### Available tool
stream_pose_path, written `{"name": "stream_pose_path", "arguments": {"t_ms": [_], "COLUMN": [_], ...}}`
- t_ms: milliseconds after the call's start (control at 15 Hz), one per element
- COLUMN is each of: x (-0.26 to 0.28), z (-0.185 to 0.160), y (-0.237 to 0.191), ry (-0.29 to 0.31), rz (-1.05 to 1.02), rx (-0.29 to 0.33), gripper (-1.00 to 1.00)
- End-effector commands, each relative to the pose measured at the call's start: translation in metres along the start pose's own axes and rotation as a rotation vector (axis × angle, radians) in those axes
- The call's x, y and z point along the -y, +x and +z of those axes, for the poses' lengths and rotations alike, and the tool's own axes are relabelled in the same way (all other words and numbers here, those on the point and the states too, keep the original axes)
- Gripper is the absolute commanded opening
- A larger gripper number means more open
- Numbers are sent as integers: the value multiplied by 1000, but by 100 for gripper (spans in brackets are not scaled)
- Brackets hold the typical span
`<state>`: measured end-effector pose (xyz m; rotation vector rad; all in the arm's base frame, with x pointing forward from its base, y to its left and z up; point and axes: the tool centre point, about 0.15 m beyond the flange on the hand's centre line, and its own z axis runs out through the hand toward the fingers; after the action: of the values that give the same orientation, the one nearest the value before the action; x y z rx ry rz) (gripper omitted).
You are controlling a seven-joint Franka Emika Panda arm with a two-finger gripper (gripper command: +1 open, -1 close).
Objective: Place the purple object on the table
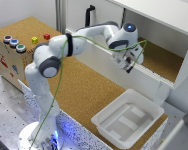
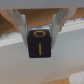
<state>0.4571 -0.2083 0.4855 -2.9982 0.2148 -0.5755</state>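
In the wrist view the purple object (image 2: 40,44) is a dark, blocky cube with yellow markings on its faces. My gripper (image 2: 40,34) is shut on it, with one finger (image 2: 21,25) pressing each side. The exterior view shows the arm stretched toward the exterior view's right. There the gripper (image 1: 127,64) hangs at the white front ledge of the cabinet, above the cork-brown table (image 1: 89,90). The held piece is too small to make out in that view.
A white cabinet (image 1: 166,55) with a cork floor stands behind the gripper. A white plastic bin (image 1: 128,120) sits on the table near its front edge. At the exterior view's left is a cork-clad box (image 1: 14,57) with coloured buttons, a yellow cube (image 1: 34,39) and a red cube (image 1: 46,36).
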Motion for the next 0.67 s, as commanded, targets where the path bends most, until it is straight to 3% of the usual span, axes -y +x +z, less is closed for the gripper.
{"name": "stream_pose_path", "arguments": {"t_ms": [0, 267, 467, 600], "x": [58, 59, 55, 54], "z": [64, 131, 186, 212], "y": [-100, -136, -142, -140], "ry": [-225, -283, -290, -292], "rz": [-86, -88, -130, -141], "rx": [-62, -11, -18, 11], "gripper": [-100, -100, -100, -100]}}
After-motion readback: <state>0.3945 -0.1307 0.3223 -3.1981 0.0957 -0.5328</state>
